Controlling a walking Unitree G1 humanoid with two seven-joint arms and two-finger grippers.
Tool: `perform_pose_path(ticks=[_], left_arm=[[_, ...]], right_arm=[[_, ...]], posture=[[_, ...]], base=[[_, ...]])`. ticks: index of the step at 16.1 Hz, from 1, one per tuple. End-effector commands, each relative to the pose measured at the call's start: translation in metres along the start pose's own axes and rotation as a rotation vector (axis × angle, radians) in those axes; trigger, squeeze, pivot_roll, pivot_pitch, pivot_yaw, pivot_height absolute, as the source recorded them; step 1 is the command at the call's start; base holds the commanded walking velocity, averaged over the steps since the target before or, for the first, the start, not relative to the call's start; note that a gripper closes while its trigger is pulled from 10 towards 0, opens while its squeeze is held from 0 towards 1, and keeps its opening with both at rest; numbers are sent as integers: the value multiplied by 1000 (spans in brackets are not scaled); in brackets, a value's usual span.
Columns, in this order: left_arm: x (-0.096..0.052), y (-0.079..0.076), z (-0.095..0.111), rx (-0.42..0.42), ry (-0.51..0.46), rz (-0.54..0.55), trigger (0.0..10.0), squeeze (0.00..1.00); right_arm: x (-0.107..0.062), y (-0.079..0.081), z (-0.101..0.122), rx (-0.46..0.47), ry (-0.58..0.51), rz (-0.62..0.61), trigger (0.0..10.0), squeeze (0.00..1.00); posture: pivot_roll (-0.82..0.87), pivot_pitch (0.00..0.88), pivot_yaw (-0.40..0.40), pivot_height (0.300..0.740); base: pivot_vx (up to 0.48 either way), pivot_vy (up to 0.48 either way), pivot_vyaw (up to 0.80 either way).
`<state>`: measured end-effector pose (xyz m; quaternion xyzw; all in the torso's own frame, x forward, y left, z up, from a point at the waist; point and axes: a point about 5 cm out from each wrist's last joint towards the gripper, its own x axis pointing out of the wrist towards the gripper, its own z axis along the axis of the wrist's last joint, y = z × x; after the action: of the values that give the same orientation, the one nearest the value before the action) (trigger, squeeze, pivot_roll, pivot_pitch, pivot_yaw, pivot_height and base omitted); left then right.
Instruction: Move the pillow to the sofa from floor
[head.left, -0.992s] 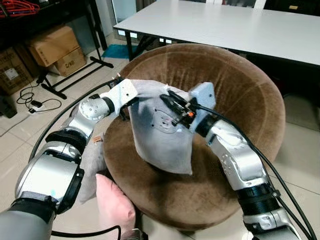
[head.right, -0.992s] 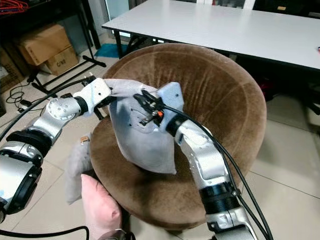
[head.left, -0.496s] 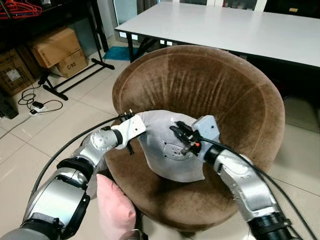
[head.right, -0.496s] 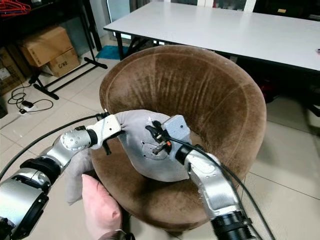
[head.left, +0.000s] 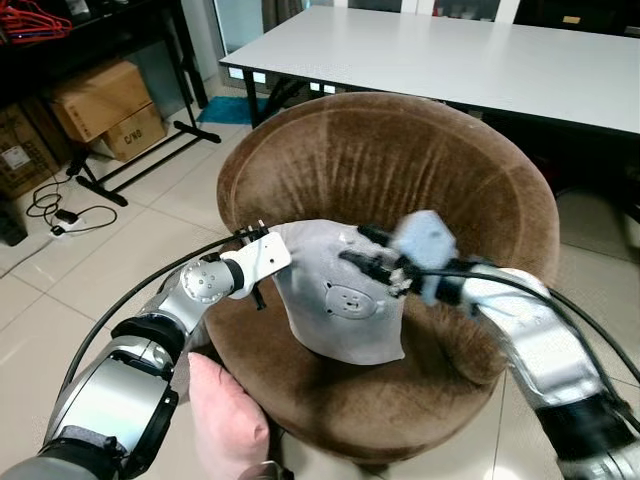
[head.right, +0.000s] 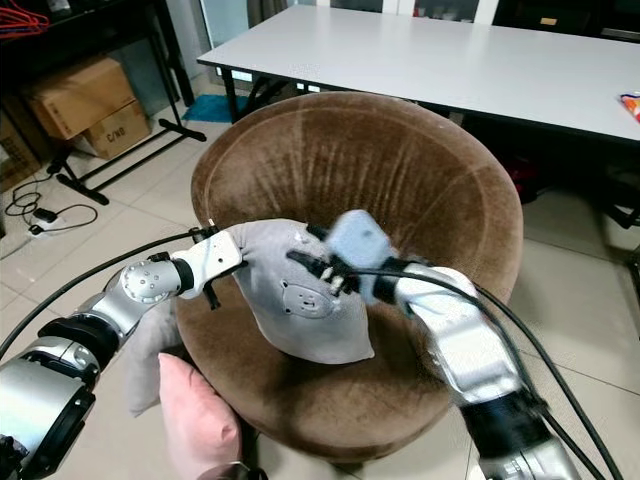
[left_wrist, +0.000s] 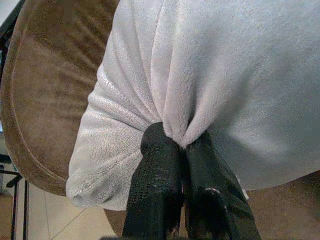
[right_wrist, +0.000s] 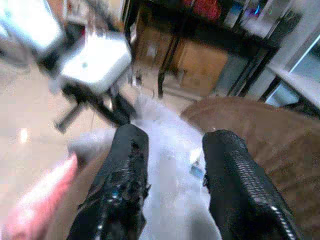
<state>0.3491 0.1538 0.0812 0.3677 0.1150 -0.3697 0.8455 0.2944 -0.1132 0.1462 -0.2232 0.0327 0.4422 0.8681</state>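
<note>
Grey pillow (head.left: 340, 300) resting on the brown sofa (head.left: 440, 190) seat.
Pinched at one edge by left gripper (left_wrist: 182, 145) for steadying; right gripper (right_wrist: 172, 150) spread wide, apparently released.

One grey pillow (head.left: 340, 300) on one brown sofa (head.left: 470, 190); one pink pillow (head.left: 225, 415) beside the sofa; one white table (head.left: 480, 60) behind it; three cardboard boxes (head.left: 100, 105).
</note>
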Motion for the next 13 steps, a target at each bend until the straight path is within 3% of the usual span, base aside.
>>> perform_pose_path(ticks=[1,4,7,8,9,13], left_arm=[[0,-3,0,28,5,-29,0,0],[1,-7,1,49,-6,-59,0,0],[1,-11,2,79,-20,-93,0,0],[0,-13,1,94,-22,-106,0,0],[-1,-17,0,111,-23,-126,0,0],[-2,-23,-3,121,-31,-150,0,0]], right_arm=[[5,-3,-8,-31,73,-12,10000,1000],[23,-3,-9,-81,174,88,10000,1000],[36,-9,-20,-160,314,106,10000,1000],[37,-11,-29,-186,386,111,10000,580],[35,-13,-41,-190,482,96,10000,0],[27,-15,-62,-189,617,63,10000,0]], posture=[[-79,0,82,740],[-59,0,66,740],[-46,0,54,740],[-44,0,52,740],[-41,0,48,740],[-39,0,48,740]], base=[[0,0,0],[0,0,0],[0,0,0],[0,0,0],[0,0,0],[0,0,0]])
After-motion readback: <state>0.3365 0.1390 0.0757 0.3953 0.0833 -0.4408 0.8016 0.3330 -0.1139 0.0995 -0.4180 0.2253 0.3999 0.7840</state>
